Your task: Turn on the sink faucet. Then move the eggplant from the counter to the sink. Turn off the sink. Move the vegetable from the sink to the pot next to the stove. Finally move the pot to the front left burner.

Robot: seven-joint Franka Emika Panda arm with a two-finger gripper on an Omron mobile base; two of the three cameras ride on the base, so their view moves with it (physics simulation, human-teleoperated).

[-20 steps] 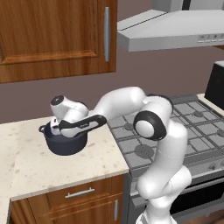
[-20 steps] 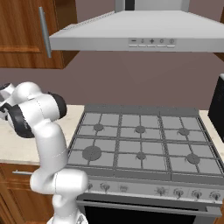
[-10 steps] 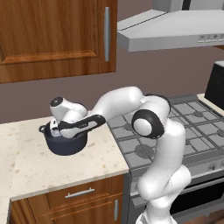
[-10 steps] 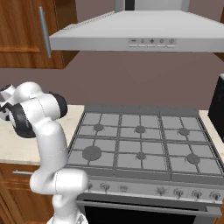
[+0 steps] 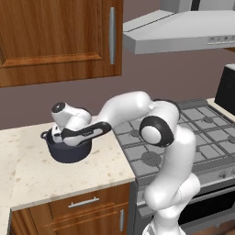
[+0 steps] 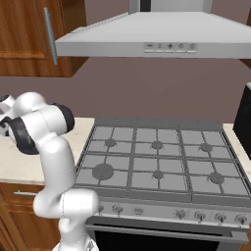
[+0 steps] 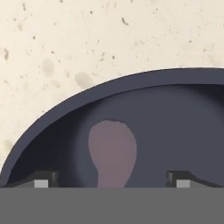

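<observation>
The pot [image 5: 69,149] is seen at the middle left of the left base view, on the counter [image 5: 32,174] just beside the stove [image 5: 183,137]. The gripper [image 5: 62,137] is held right over the pot's mouth.

In the hand view the pot's dark rim [image 7: 87,92] curves across the middle of the frame. The eggplant [image 7: 112,157] is seen low in the middle, lying inside the pot. The two small finger tips [image 7: 41,179] are set far apart at the bottom left and bottom right. The eggplant lies between them and is not pinched. So the hand is spread wide and nothing is held.

The dropping step looks done. The step in hand is likely the pot's move to the front left burner [image 6: 103,171].

To do it well, the hand should be lifted straight up first, so the rim is not bumped. Then the pot should be gripped firmly at its rim or at a side handle. It should be kept level so the eggplant is not tipped out. It should be raised high enough to pass over the grate bars.
</observation>
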